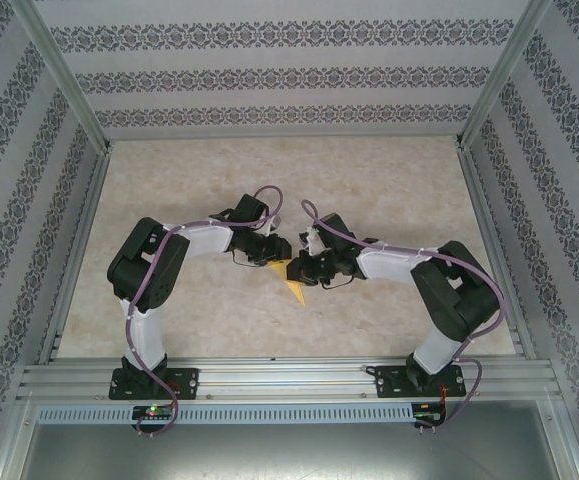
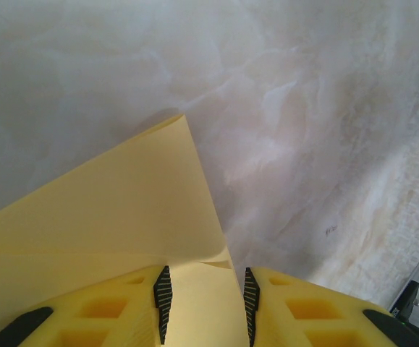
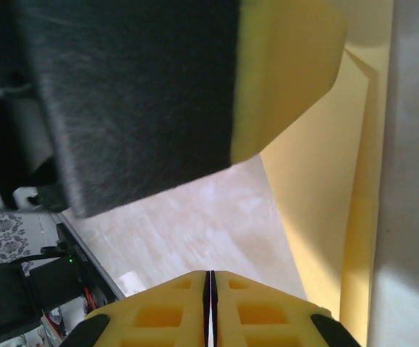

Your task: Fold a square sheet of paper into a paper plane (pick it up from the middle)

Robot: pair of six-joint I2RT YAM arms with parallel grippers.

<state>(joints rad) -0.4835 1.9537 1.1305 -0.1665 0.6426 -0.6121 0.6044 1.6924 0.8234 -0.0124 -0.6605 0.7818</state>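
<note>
Mid-table [image 1: 219, 320], the paper plane [image 1: 291, 281] sits between both arms; the left gripper [image 2: 203, 300] stands narrowly parted with folded paper between its fingers [image 2: 163, 295]. The right gripper [image 3: 210, 307] has its pads pressed together on nothing, just beside the paper.

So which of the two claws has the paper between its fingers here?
The left claw: the folded yellow-orange paper plane passes between its ribbed pads, which stand apart. The right claw has its pads pressed together with no paper between them.

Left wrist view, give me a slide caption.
Left gripper straddling folded yellow paper above a marbled tabletop.
</note>
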